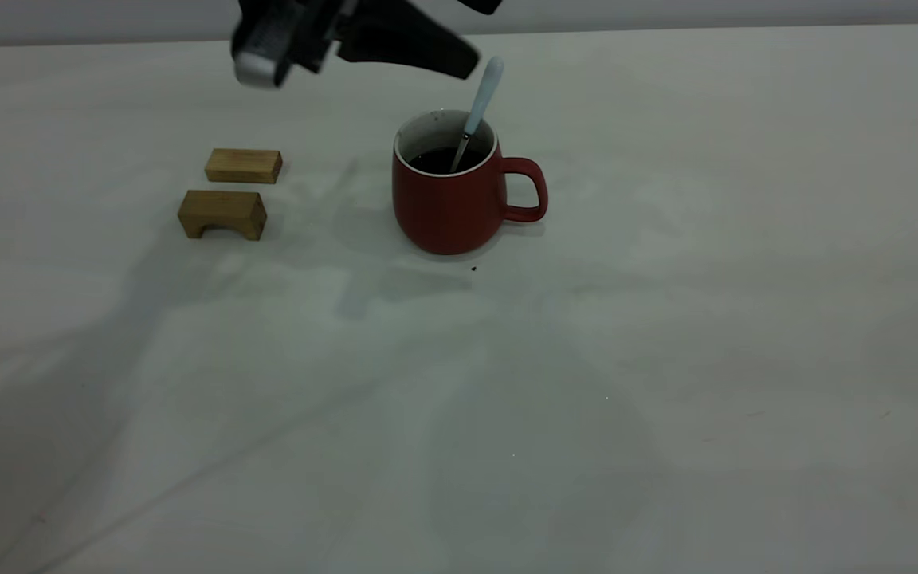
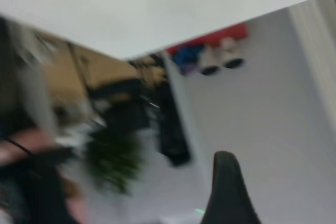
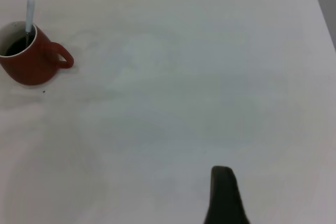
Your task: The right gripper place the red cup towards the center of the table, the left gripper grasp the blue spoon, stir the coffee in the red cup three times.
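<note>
Bare table fills the foreground. Red cup sits upright near centre, handle toward the right arm's side, coffee inside. Blue spoon leans in the cup, bowl in the liquid, nothing holding it. Left gripper hangs above and behind the cup, jaws spread, empty. Two wooden blocks sit on the left arm's side. Right gripper is well apart from the cup; can't tell its jaw state.

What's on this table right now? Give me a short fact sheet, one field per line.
Mug: dark-red rounded mug, upright, handle toward the right arm's side
Contents: dark coffee
Spoon: pale-blue-handled spoon leaning in mug, ungripped
Blocks: two tan wooden blocks beside mug
Left end effector: raised, apart from spoon
Surface: off-white table
</note>
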`<action>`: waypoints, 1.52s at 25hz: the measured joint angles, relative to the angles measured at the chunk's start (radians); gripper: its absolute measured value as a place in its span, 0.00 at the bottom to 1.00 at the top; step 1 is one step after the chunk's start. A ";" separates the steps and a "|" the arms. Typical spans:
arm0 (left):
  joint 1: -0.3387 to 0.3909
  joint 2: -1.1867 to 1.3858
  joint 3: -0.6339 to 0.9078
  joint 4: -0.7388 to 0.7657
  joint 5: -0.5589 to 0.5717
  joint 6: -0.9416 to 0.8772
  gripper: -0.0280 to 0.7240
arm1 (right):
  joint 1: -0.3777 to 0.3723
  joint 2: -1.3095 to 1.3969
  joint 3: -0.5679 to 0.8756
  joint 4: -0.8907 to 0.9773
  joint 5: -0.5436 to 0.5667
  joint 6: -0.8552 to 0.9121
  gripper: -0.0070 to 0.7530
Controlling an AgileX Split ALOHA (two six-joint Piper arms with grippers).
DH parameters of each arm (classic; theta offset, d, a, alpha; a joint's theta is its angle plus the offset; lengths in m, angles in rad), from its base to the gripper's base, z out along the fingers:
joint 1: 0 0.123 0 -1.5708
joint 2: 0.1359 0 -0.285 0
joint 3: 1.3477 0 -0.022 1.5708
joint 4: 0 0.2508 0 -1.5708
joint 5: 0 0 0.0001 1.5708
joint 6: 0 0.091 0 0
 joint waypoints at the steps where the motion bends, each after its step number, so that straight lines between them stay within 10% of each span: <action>1: 0.000 -0.013 0.000 0.029 0.001 0.052 0.80 | 0.000 0.000 0.000 0.000 0.000 0.000 0.76; 20: 0.004 -0.545 0.000 0.380 0.053 0.931 0.80 | 0.000 0.000 0.000 0.000 0.000 0.000 0.76; 29: 0.006 -0.981 0.068 0.954 0.109 0.884 0.80 | 0.000 0.000 0.000 0.000 0.000 0.000 0.76; 38: 0.006 -1.525 0.541 1.103 0.105 0.834 0.80 | 0.000 0.000 0.000 0.000 0.000 0.000 0.76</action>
